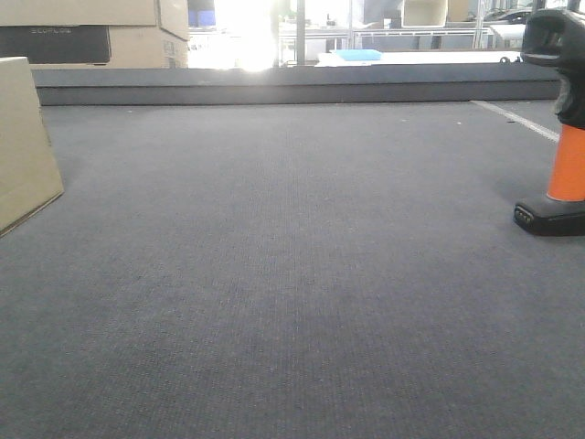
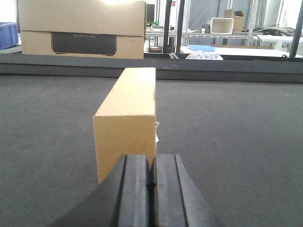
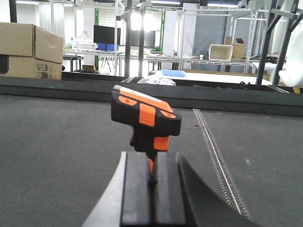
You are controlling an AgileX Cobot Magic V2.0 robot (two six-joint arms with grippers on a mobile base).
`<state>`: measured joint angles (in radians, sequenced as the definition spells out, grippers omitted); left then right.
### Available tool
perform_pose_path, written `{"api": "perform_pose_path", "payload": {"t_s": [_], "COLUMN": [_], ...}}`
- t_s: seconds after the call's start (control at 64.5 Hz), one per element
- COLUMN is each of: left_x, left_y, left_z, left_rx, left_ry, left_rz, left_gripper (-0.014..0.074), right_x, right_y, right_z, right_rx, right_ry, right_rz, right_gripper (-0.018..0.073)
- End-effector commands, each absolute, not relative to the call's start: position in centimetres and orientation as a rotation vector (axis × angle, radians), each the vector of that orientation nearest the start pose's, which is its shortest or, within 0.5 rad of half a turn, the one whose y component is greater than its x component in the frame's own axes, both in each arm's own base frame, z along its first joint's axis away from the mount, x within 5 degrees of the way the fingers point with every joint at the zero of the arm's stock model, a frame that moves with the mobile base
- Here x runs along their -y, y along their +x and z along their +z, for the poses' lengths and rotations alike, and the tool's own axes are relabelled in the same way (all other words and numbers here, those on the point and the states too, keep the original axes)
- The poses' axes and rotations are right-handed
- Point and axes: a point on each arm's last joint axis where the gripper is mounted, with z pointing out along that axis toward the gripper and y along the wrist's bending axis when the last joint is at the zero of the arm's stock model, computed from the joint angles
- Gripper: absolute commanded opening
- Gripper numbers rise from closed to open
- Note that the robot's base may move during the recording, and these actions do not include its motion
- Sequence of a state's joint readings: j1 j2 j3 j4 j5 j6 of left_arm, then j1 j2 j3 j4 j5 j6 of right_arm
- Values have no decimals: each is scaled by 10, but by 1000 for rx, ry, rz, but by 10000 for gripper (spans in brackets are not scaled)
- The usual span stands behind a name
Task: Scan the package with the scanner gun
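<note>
Your left hand [image 2: 151, 165] is closed and empty; the package [image 2: 125, 123] stands straight ahead of it on the surface [image 1: 292, 274]. Your right hand [image 3: 151, 175], also closed, faces the scanner gun [image 3: 144, 116] just ahead. Take its orange handle [image 1: 569, 165]: rigid, light, probably top-heavy and easily tipped.

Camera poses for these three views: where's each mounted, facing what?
Front view: low over the grey table, facing forward; package at frame left, scanner gun at frame right; no robot parts.
Left wrist: behind the shut left gripper, facing the package end-on.
Right wrist: behind the shut right gripper, facing the scanner gun.
Shared: all three catch the stacked cartons at the back.
</note>
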<state>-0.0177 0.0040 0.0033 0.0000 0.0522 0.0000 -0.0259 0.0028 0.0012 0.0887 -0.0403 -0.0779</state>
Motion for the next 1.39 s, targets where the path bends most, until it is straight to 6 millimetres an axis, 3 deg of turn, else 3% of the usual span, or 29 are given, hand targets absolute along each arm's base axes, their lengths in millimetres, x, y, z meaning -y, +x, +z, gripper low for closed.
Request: {"api": "perform_pose_path", "payload": {"t_s": [0.0,0.651,0.945,1.193,1.379], "left_x": [1,1,2,4,6], "left_y": [56,56,47,86,139], "left_z": [210,217,288,324,348], "left_rx": [-1519,-1448,-1514,-1750,-1962], "left_ry": [10,-24,-25,-31,-44], "left_rz": [-10,-46,-71,-88,-117], "left_gripper": [-111,-111,-111,-111,-111], "right_x": [2,2,2,2,2], "right_y": [55,55,55,55,55], "right_z": [219,219,219,219,219], "right_rx": [-1424,-1424,-1424,-1424,-1424], "right_ry": [28,28,28,28,28], "right_rz": [-21,-21,-21,-21,-21], "right_gripper": [-162,-162,-162,-162,-162]}}
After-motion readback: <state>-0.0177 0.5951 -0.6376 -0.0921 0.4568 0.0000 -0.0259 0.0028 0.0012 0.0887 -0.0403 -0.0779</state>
